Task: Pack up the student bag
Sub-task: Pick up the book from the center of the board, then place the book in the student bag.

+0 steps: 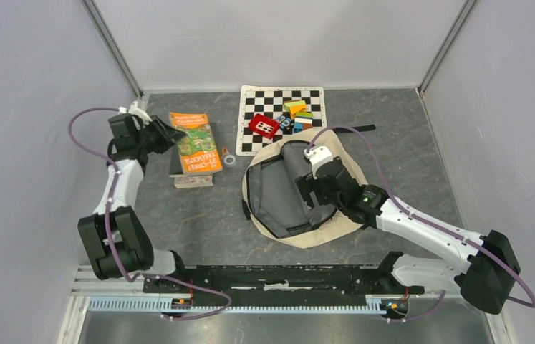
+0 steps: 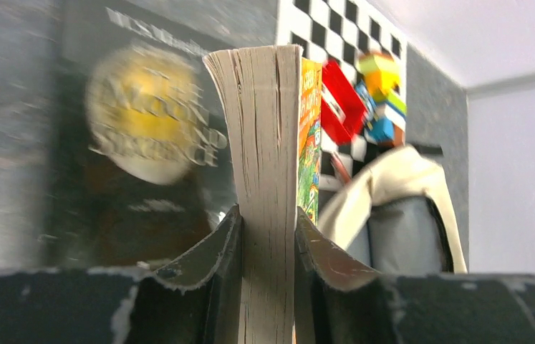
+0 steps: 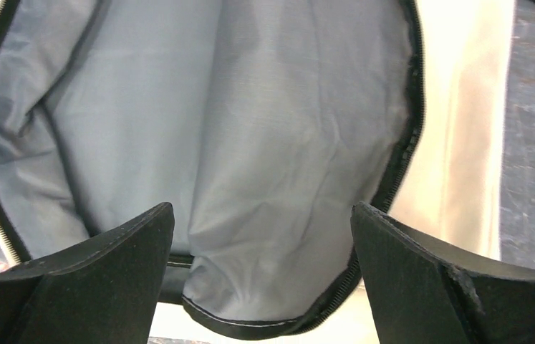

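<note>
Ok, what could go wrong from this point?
1. The left hand pinches the orange book by one edge only; it could slip or fan open in transit.
2. The right hand sits open over the student bag, holding nothing, so the book may snag the zipper or hit that hand.

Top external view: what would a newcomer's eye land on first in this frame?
The open student bag sprawls in the middle, cream outside and grey inside, with the right gripper open over its lining. On the left side, the left gripper clamps an orange book by its page block. Beyond the bag, bright toy blocks sit on a chequered mat.
</note>
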You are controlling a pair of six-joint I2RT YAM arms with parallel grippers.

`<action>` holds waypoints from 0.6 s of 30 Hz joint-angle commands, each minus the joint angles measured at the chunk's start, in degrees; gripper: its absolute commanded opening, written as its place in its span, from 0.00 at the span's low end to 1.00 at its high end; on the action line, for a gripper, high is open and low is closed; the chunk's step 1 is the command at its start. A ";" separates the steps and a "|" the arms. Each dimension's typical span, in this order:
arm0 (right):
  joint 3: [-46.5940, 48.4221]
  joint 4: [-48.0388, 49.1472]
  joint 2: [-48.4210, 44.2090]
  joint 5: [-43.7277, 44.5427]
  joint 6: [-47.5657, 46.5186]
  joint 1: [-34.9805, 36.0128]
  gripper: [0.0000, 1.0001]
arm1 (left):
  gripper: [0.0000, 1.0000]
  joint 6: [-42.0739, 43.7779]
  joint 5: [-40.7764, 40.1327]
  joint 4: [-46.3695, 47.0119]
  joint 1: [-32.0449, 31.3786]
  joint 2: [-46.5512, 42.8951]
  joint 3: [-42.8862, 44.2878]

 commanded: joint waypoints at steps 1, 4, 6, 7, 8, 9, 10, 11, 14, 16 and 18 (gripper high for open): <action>3.12 -4.52 -1.82 6.37 -0.81 -1.17 0.98 | 0.02 -2.57 1.70 2.67 -8.20 -8.26 -5.92; 2.00 -5.12 -3.47 3.96 -0.40 -6.09 0.98 | 0.02 -1.73 2.45 2.89 -14.03 -10.80 -7.81; 0.68 -4.64 -5.20 0.93 -0.40 -9.73 0.98 | 0.02 -0.92 4.56 3.06 -16.92 -10.90 -7.62; 0.06 -4.44 -6.09 0.18 -0.45 -10.79 0.98 | 0.02 -0.84 5.54 3.23 -17.95 -10.68 -7.57; -0.56 -4.17 -6.72 -0.19 -0.53 -11.81 0.98 | 0.02 -1.01 6.49 3.65 -19.69 -10.29 -7.57; -1.27 -3.94 -7.28 -0.31 -0.54 -12.69 0.98 | 0.02 -1.45 7.11 4.09 -20.66 -10.04 -7.73; -1.84 -3.47 -7.56 -0.67 -0.70 -13.41 0.98 | 0.02 -1.58 7.93 4.45 -21.51 -9.48 -7.67; -2.48 -3.02 -7.50 -1.43 -0.80 -14.41 0.97 | 0.02 -1.77 8.42 4.46 -22.44 -8.92 -7.57; -3.20 -1.74 -6.17 -4.18 -1.21 -16.18 0.90 | 0.02 -2.25 9.46 4.48 -24.44 -7.91 -7.44; -3.50 -0.28 -5.12 -5.45 -1.39 -16.92 0.88 | 0.02 -2.27 9.76 4.50 -25.07 -7.73 -7.48; -3.86 1.75 -3.61 -6.93 -1.61 -17.92 0.84 | 0.02 -2.33 9.33 4.35 -25.21 -7.99 -7.48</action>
